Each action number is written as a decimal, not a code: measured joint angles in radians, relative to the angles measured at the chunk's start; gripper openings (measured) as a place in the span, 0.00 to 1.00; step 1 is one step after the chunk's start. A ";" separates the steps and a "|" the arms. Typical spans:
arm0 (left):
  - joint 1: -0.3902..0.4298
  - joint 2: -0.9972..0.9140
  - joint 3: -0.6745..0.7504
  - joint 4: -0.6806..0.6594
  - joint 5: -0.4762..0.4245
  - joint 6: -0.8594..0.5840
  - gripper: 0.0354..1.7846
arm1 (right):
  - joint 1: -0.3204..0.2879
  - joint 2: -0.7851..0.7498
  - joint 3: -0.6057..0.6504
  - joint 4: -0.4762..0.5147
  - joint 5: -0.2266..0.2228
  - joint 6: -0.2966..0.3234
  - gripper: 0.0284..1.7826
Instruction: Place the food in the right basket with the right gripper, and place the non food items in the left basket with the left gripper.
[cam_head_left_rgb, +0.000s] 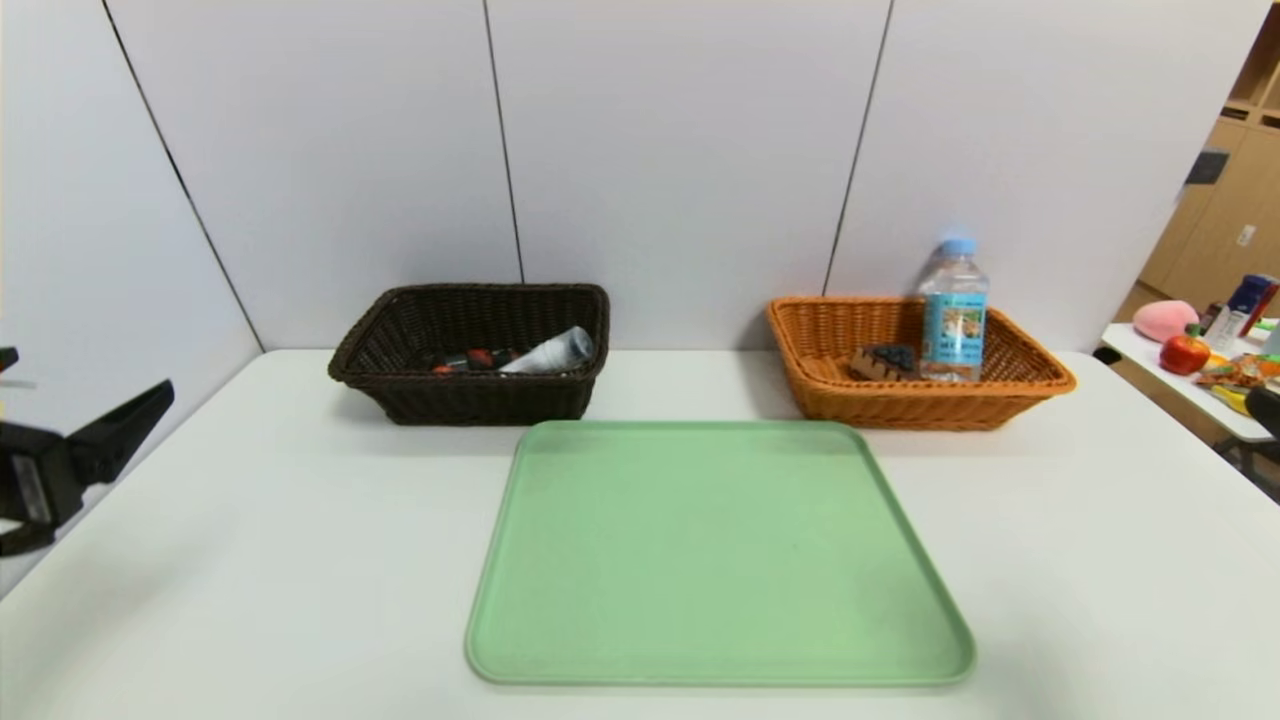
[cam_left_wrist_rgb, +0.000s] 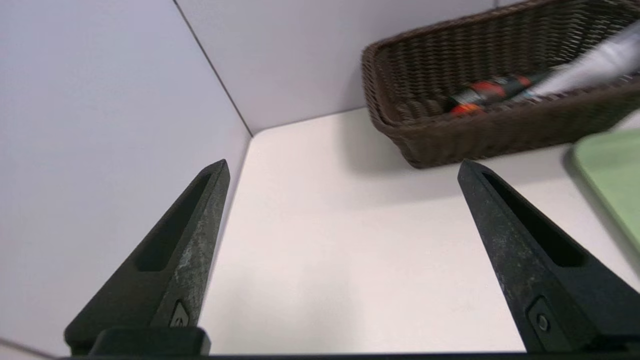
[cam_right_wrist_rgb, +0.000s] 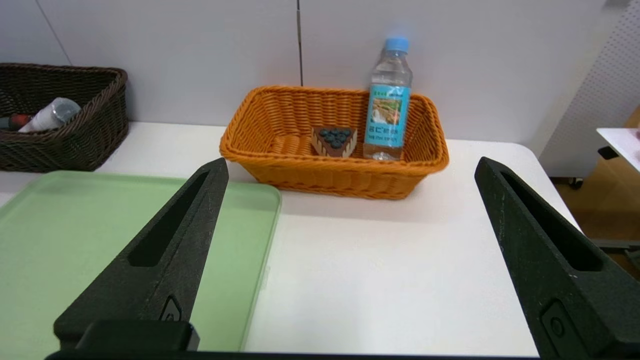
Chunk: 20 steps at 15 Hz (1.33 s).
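1. Standing upright in the rectangular orange-tan woven wicker basket (cam_head_left_rgb: 1040, 385), a clear water bottle with a light-blue cap and blue label (cam_head_left_rgb: 954, 312) occupies its far right part, with a triangular chocolate cake slice topped with dark blueberries (cam_head_left_rgb: 886, 362) just beside it on the basket floor.
2. Across the white table (cam_head_left_rgb: 250, 560), the rectangular dark brown woven wicker basket (cam_head_left_rgb: 470, 400) holds a slim white spray bottle with a silver cap (cam_head_left_rgb: 550, 353) lying tilted, and beside it a dark tube with red-orange markings (cam_head_left_rgb: 470, 360); what else lies inside cannot be told.
3. A flat pale green plastic tray (cam_head_left_rgb: 715, 560) lies bare in front of and between both baskets, well apart from neither.
4. The left gripper (cam_left_wrist_rgb: 345, 167) hangs at the table's far left edge near the wall panel, its black fingers spread wide and holding nothing.
5. The right gripper (cam_right_wrist_rgb: 350, 165) hovers over the table's near right part, beside the tray edge, fingers likewise spread wide and empty.
6. A side table (cam_head_left_rgb: 1180, 390) at the right carries a red apple-like toy (cam_head_left_rgb: 1185, 352) and a pink rounded item (cam_head_left_rgb: 1165, 318).
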 joint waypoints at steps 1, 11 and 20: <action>0.004 -0.083 0.049 0.041 -0.037 -0.014 0.91 | -0.002 -0.057 0.004 0.055 0.006 0.004 0.95; 0.010 -0.636 0.143 0.543 -0.256 -0.103 0.94 | -0.082 -0.519 -0.005 0.517 0.107 0.088 0.96; -0.170 -0.701 0.144 0.585 -0.192 -0.140 0.94 | -0.094 -0.694 0.031 0.601 0.119 0.073 0.96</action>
